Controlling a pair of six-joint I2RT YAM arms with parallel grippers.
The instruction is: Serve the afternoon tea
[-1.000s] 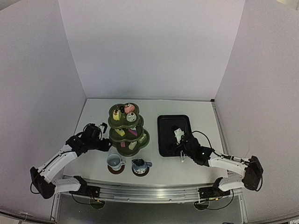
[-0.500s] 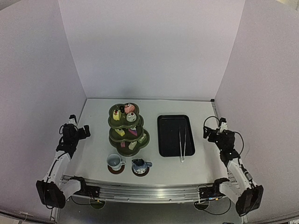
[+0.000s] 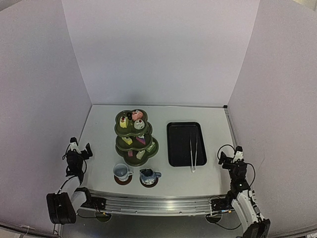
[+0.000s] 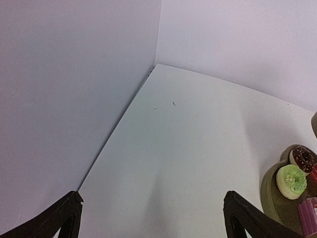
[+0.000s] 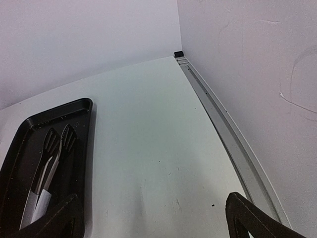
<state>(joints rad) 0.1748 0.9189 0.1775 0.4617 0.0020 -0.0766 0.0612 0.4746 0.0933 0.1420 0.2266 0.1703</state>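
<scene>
Jaws on left gripper (image 3: 80, 147) and right gripper (image 3: 230, 152) were spread wide, empty; stand (image 3: 120, 144) was best kept untouched during parking.

No writing, label, brand mark or number can be read in any view — nothing legible on the green stand (image 3: 132, 162), the white cup (image 3: 120, 171), the blue jug (image 3: 147, 176), the black tray (image 3: 178, 144) or the tongs (image 3: 193, 151) lying in it; any marks are too small to make out.
</scene>
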